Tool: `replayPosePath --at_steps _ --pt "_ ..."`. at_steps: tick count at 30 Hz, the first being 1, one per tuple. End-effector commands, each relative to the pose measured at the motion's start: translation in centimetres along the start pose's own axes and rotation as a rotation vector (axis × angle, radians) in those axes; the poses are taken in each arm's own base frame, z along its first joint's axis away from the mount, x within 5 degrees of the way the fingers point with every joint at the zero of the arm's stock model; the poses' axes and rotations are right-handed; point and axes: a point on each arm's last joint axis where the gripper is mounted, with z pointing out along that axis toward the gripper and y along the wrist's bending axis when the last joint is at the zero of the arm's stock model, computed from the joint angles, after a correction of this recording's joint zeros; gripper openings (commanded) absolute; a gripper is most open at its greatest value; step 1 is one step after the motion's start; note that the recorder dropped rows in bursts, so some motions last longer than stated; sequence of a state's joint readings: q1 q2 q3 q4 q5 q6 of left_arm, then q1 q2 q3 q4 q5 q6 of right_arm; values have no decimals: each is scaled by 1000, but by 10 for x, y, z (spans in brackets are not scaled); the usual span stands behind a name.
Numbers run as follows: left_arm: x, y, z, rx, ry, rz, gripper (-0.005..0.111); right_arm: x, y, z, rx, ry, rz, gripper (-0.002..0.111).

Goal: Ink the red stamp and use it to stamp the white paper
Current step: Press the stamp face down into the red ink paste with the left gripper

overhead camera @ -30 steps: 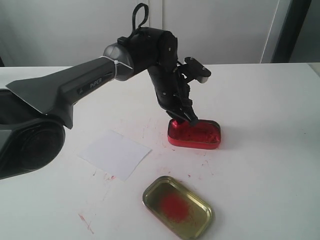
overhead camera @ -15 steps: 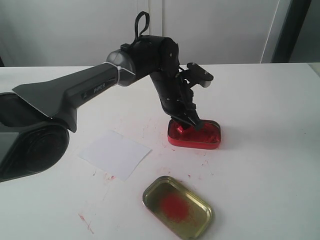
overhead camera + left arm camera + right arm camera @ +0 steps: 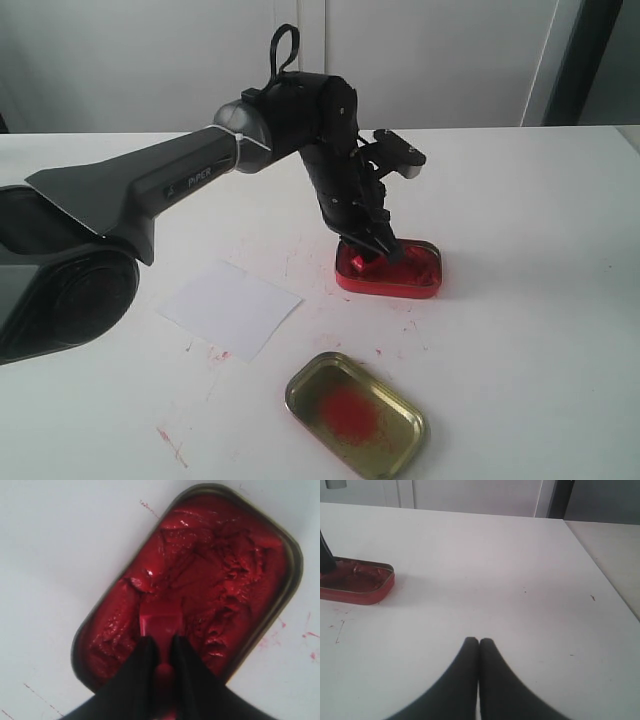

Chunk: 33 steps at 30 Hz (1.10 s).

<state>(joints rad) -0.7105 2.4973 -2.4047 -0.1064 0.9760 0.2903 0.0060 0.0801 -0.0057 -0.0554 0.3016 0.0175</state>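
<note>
My left gripper (image 3: 378,246) (image 3: 162,642) is shut on the knob of the red stamp (image 3: 160,625). The stamp's flat base presses into the red paste at the left end of the ink tin (image 3: 400,272) (image 3: 210,565) (image 3: 357,582). In the exterior view the stamp is partly hidden behind the black fingers. The white paper (image 3: 229,308) lies flat on the table, left of the tin and apart from it. My right gripper (image 3: 479,641) is shut with nothing in it, hovering over bare white table to the right of the tin; the exterior view does not show it.
The gold lid (image 3: 356,412) with a red smear lies near the front of the table, below the tin. Faint red marks (image 3: 215,355) spot the tabletop around the paper. The table's right edge (image 3: 605,580) runs close to my right gripper.
The left gripper has moved a little right and down into the tin with the stamp over the last second. Paper, lid and tin have stayed put.
</note>
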Motion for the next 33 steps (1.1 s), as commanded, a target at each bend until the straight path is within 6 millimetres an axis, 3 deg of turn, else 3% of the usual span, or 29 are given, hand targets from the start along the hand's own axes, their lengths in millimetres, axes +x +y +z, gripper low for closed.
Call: replayPosePath --at_steps 1,16,33 --pt "0 0 -1 4 11 6 0 1 0 0 5 -8 8 0" --pt "6 1 20 18 33 21 0 1 0 0 5 -8 8 0" --pt "29 1 77 74 135 -4 0 1 0 0 5 -8 8 0"
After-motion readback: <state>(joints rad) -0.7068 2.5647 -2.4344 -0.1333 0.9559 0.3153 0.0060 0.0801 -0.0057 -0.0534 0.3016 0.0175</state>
